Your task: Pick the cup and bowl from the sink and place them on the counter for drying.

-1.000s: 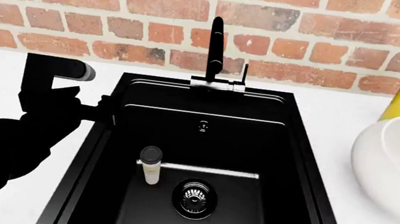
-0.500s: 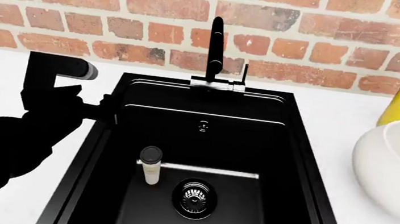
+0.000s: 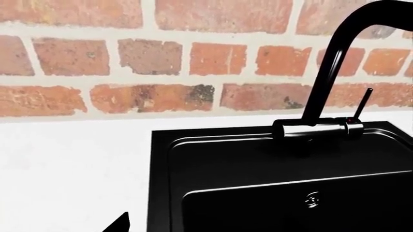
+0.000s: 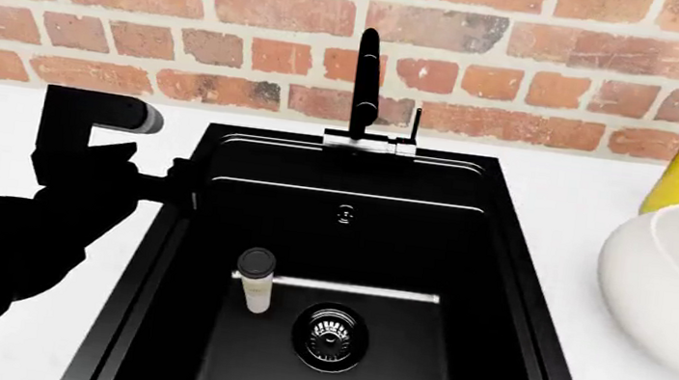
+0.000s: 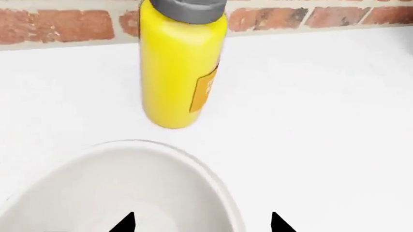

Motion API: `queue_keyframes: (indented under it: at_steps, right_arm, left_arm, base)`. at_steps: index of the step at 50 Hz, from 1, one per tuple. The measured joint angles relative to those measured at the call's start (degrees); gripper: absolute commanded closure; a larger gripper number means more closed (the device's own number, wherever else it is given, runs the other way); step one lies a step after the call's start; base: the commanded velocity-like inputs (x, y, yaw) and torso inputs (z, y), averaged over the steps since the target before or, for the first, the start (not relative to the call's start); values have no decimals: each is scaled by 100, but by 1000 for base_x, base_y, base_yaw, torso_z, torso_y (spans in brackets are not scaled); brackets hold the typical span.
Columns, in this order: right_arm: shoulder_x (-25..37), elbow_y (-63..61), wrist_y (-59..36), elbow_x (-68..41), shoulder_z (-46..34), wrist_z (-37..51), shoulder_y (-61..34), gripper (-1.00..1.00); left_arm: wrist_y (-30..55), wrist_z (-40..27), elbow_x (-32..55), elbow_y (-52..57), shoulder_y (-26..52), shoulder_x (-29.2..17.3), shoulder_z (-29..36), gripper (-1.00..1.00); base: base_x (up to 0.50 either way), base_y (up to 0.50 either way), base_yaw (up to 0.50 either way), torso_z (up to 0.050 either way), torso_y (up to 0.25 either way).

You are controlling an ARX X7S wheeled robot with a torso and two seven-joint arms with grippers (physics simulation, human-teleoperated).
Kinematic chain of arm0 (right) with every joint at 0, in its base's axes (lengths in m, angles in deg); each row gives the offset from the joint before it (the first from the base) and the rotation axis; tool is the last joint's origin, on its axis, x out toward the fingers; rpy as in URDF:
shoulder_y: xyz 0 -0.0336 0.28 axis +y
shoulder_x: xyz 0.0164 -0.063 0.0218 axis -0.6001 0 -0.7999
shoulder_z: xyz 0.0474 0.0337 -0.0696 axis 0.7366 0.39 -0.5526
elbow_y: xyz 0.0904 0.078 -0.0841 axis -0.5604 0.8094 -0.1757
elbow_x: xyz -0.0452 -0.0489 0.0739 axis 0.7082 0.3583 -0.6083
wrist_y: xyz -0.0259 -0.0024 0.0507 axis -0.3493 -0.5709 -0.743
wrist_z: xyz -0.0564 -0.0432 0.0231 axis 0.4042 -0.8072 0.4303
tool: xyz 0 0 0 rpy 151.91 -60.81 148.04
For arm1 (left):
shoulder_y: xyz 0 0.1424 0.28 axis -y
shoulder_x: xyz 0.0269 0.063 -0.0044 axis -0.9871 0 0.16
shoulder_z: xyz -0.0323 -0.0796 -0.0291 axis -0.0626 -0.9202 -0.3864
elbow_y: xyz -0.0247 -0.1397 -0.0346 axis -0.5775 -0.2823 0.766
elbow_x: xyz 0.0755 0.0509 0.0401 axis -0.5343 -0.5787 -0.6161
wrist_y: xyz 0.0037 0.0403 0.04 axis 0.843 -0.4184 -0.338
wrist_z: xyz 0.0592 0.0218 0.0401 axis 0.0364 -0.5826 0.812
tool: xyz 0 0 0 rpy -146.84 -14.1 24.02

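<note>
Closest in, the left arm hangs as a black silhouette over the white counter [image 4: 10, 125], with the left gripper [image 4: 180, 185] at the sink's near-left rim. Only one black fingertip [image 3: 119, 223] shows in the left wrist view, so I cannot tell whether those fingers are spread or pressed together.

Just beyond that gripper, down inside the black sink [image 4: 486, 266], the cup [image 4: 256, 280] stands upright with its black lid on, touching the end of the steel bar on the stepped ledge. The round steel drain [image 4: 332, 333] sits just beside it on the basin floor.

Across the basin, on the counter to the far side from the left gripper, the big white bowl [image 4: 671, 289] sits upright with its opening facing up. The right gripper [image 5: 202, 223] is at that bowl: two black fingertips [image 5: 125, 223] sit apart, one over the bowl's inside, the other outside the rim, so the fingers are spread and straddle the wall without pinching it.

Just past the bowl stands the yellow grey-capped bottle [image 5: 181, 67], upright by the brick wall [image 4: 205, 18]. The tall black tap [image 4: 366, 82] rises at the sink's far edge.
</note>
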Motion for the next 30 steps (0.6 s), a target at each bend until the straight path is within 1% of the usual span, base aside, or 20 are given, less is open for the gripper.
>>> queue_keyframes:
  at_steps: [11, 30]
  right_arm:
    - [-53, -730, -143, -822, 537, 515, 69, -100]
    - [-205, -1958, 515, -2504, 1773, 1346, 773, -100]
  left_arm:
    - [40, -33, 29, 30, 40, 20, 37, -100]
    - [184, -162, 76, 159, 116, 96, 171, -100]
  base:
    - [0, 0, 0, 0, 0]
    - [0, 0, 0, 0, 0]
